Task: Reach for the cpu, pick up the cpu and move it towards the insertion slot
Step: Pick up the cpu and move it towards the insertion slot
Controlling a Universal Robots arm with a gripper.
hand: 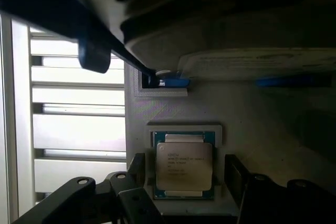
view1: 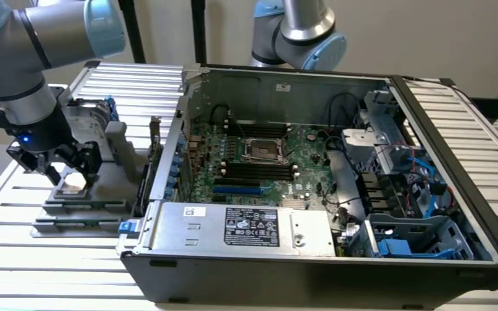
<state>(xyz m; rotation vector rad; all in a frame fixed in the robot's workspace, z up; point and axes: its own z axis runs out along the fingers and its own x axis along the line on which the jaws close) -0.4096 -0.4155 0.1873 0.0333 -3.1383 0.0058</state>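
- The exterior view looks down at a slant, from farther off, across the open black computer case (view1: 318, 278) and the grey plastic holder (view1: 76, 207) beside it.
- The wrist view looks straight down, close, onto that holder.
- Both share the small square silver-topped cpu (view1: 73, 182) (hand: 184, 163) lying there.

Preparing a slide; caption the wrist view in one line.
Open gripper flanks the cpu, which lies flat in its grey holder.

My gripper (view1: 70, 172) is black, and my arm (view1: 50, 26) is grey with pale blue caps. Beside the computer case (view1: 318, 278), the cpu (hand: 184, 165) is silver with fine dark print and a teal rim, on a grey holder (hand: 262, 124). The case is black outside. Inside it, the insertion slot (view1: 260, 149) has a silver frame round a dark centre, on a green board (view1: 305, 146).
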